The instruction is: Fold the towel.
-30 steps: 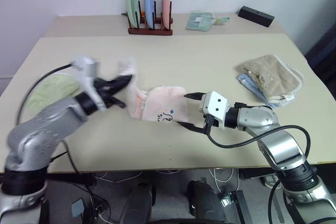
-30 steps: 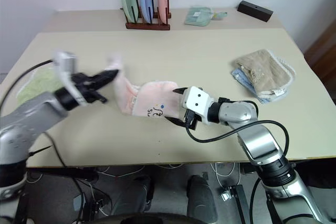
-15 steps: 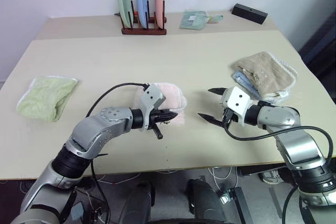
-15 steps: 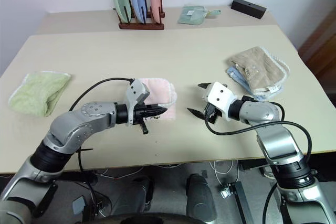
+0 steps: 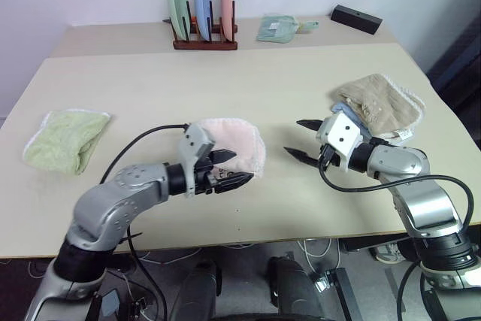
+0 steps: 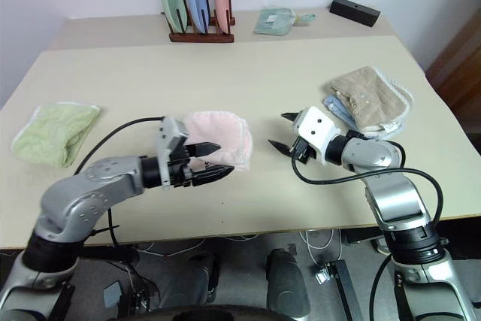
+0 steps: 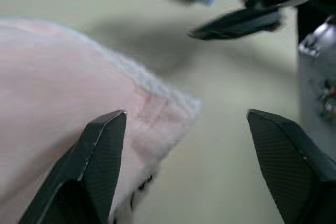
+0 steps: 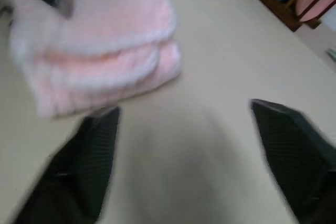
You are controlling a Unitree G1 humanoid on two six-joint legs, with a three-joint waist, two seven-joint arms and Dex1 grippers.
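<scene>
The towel [image 5: 234, 145] lies folded at mid-frame on the desk [image 5: 285, 88]. The left gripper [image 5: 228, 169] sits at its lower edge, jaws spread, holding nothing. The right gripper [image 5: 301, 137], right of centre, stands apart from it, jaws also spread.

the towel's [image 5: 239, 145] near edge sits hidden, perhaps behind the left fingers [image 5: 229, 157].
</scene>
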